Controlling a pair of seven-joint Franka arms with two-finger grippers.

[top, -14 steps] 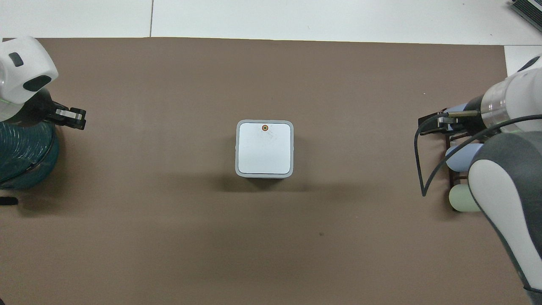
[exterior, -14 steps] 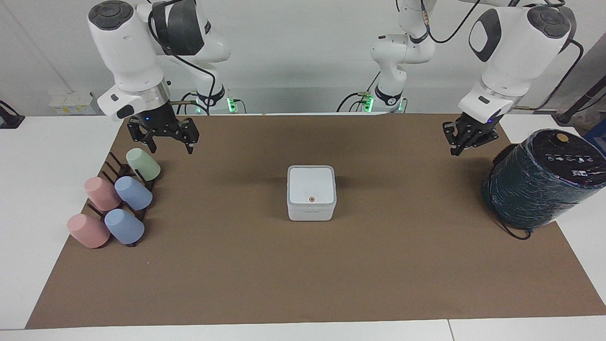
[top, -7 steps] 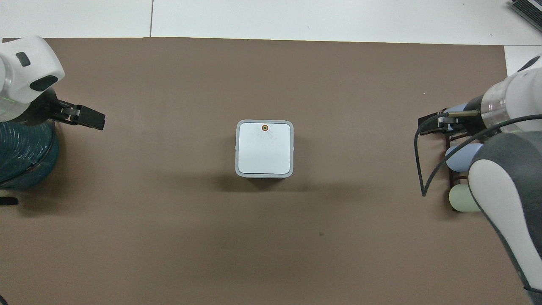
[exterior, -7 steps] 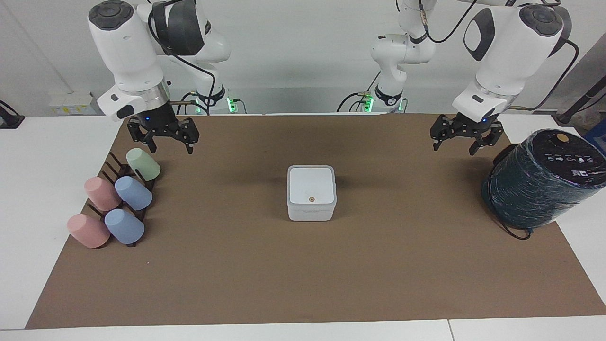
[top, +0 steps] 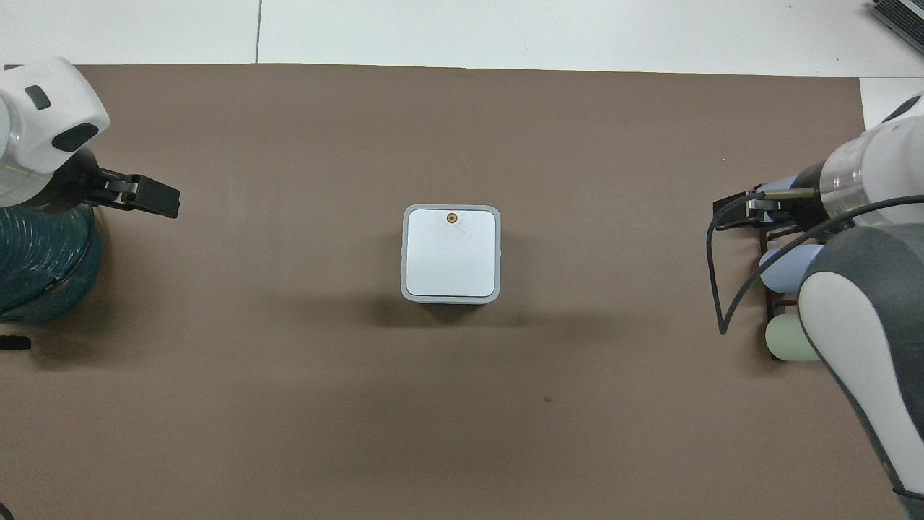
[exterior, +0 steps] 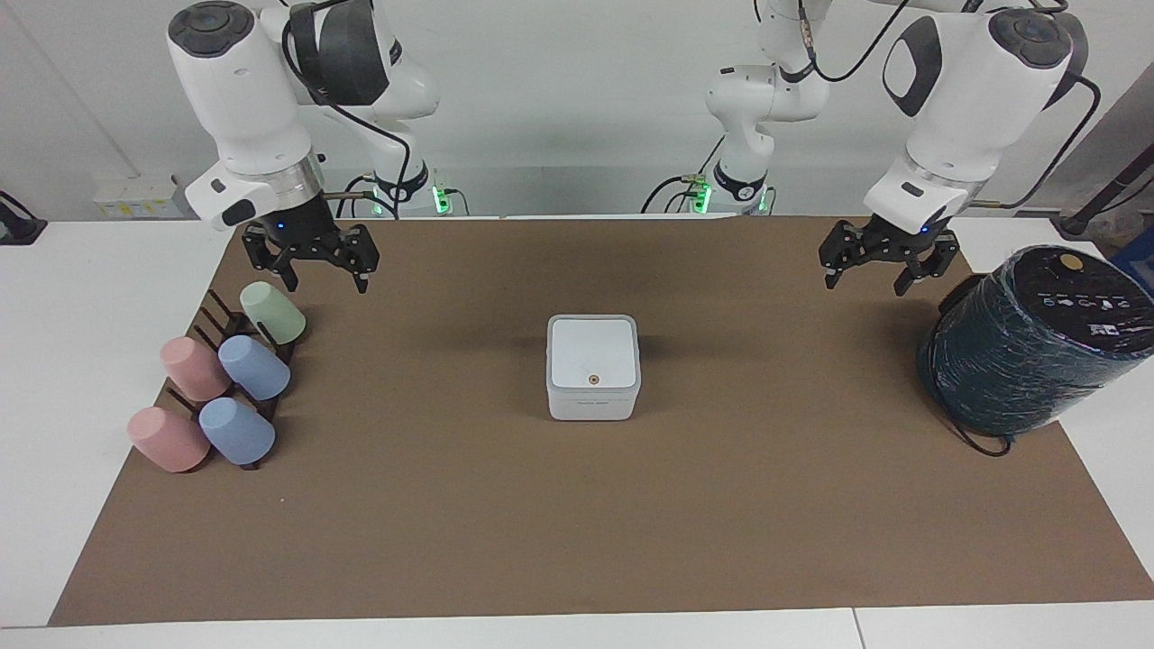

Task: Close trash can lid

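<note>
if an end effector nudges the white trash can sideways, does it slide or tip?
Probably slides. The trash can is a squat cube with a flat base on the brown mat, so tipping looks unlikely. It looks like thin plastic, likely light, so even a gentle push could shift it. Its lid lies flat and closed, so it shouldn't flap.

White table (exterior: 72,297) under a brown mat (exterior: 505,505) with trash can (exterior: 593,397), wrapped cylinder (exterior: 1028,347), cup rack (exterior: 221,329).
</note>
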